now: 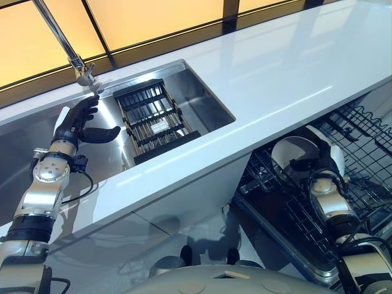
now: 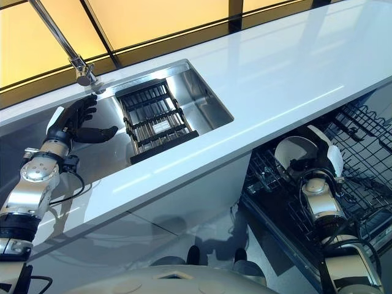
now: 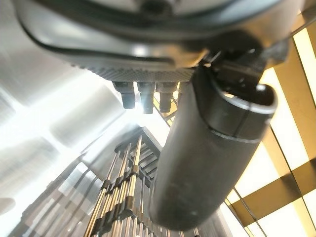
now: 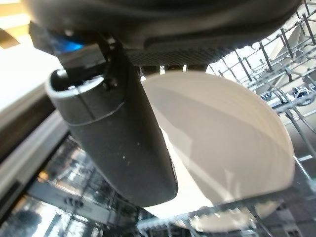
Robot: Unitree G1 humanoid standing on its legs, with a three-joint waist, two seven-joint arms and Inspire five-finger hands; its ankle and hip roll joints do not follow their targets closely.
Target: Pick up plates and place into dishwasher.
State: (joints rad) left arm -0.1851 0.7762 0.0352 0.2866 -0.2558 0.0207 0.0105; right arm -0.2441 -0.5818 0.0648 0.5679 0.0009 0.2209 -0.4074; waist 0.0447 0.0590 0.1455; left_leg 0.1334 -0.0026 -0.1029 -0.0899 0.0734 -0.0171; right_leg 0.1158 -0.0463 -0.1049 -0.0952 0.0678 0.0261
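One round white ceramic plate (image 1: 293, 154) loose by the open right robot hand (image 1: 320, 169), down among the black wire dishwasher rack (image 1: 361, 138) below the long white glossy tabletop (image 1: 288, 79). Over at the rectangular stainless steel sink (image 1: 199, 98), left robot hand (image 1: 82, 122) hovering with fingers loosely spread and thumb stuck out, holding nothing, just beside the black slatted drying rack (image 1: 153, 122) inside the basin. Slim chrome tap (image 1: 67, 49) slanting above.

Right eye view: same layout, plate on edge against the rack wires.

Left wrist view: dark thumb (image 3: 207, 148) thrust forward, short fingertips (image 3: 143, 98) apart from it, rack bars beyond.

Right wrist view: thumb (image 4: 118, 133) standing open in front of the plate's white face, rim set between the rack wires.
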